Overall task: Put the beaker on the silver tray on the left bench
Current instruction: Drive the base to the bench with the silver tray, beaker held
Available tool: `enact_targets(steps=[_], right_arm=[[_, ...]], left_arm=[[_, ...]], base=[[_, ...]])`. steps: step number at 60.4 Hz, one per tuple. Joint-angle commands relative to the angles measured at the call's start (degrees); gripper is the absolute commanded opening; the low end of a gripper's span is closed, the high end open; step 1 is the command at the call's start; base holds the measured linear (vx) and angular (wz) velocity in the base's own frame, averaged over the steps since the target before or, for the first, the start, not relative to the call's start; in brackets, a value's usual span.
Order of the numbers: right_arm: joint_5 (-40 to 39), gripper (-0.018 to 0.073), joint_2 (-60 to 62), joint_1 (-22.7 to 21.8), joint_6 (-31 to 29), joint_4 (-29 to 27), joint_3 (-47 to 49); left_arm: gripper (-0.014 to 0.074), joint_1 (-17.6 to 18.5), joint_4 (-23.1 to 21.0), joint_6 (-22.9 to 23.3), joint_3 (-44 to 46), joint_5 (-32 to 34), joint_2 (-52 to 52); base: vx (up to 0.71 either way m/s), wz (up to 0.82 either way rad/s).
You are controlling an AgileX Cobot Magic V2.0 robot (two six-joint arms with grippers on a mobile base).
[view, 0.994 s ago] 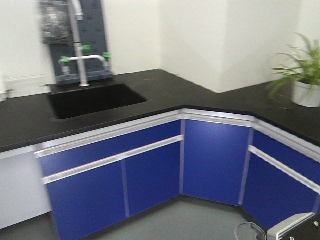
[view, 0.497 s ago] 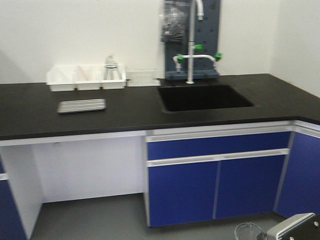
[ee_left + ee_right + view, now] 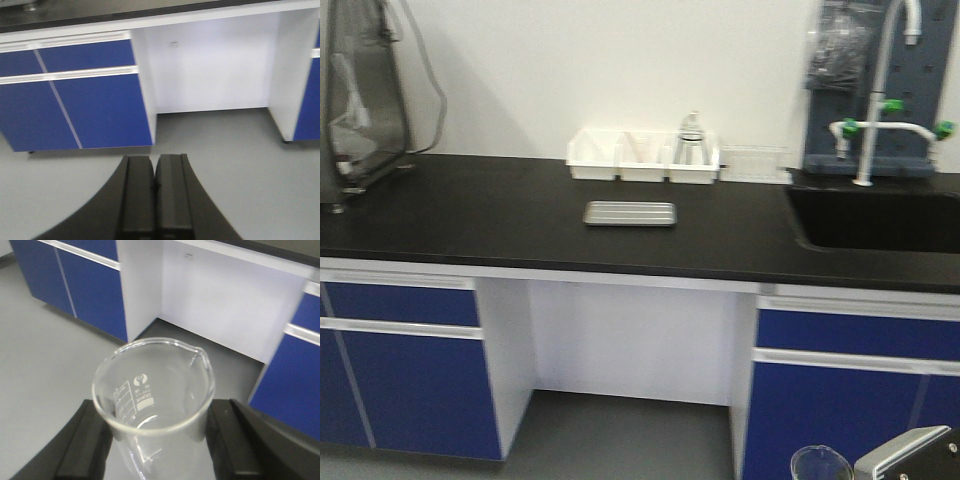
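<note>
The clear glass beaker (image 3: 150, 405) fills the right wrist view, upright, with my right gripper (image 3: 156, 437) shut on its sides. Its rim (image 3: 820, 462) also shows at the bottom right of the front view, next to the grey gripper body. The silver tray (image 3: 630, 213) lies flat on the black left bench (image 3: 500, 220), in front of the white bins, with nothing in it. My left gripper (image 3: 155, 170) is shut and holds nothing, hanging over the grey floor in front of the cabinets.
White plastic bins (image 3: 642, 158) with a flask (image 3: 691, 140) stand against the wall behind the tray. A black sink (image 3: 880, 218) with a tap (image 3: 872, 90) is at the right. A clear-cased device (image 3: 365, 95) sits at the bench's left end. Blue cabinets (image 3: 405, 370) flank a knee gap.
The front view has swung left along the bench: the sink moved from centre to the right edge and the tray came to the middle. The beaker stays in my right gripper.
</note>
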State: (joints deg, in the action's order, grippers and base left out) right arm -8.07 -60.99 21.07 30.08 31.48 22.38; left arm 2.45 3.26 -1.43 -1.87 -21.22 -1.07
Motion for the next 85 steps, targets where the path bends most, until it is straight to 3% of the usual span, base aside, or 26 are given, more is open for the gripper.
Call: enact_targets(steps=[1, 45, 85], right_arm=[[-4.0, -0.0011, 1.0, -0.1, -0.2, -0.2, 1.5], [-4.1, -0.0011, 1.0, -0.1, -0.2, -0.2, 1.5], [-4.1, -0.0011, 1.0, -0.1, -0.2, -0.2, 1.5]], left_arm=[[0.0001, 0.4, -0.2, 0.1, -1.1, 4.3, -0.4], [0.0001, 0.4, -0.2, 0.1, -1.1, 4.3, -0.4], [0.0001, 0.4, -0.2, 0.1, -1.1, 4.3, -0.4]], base=[[0.19, 0.53], [0.27, 0.39], [0.40, -0.32]])
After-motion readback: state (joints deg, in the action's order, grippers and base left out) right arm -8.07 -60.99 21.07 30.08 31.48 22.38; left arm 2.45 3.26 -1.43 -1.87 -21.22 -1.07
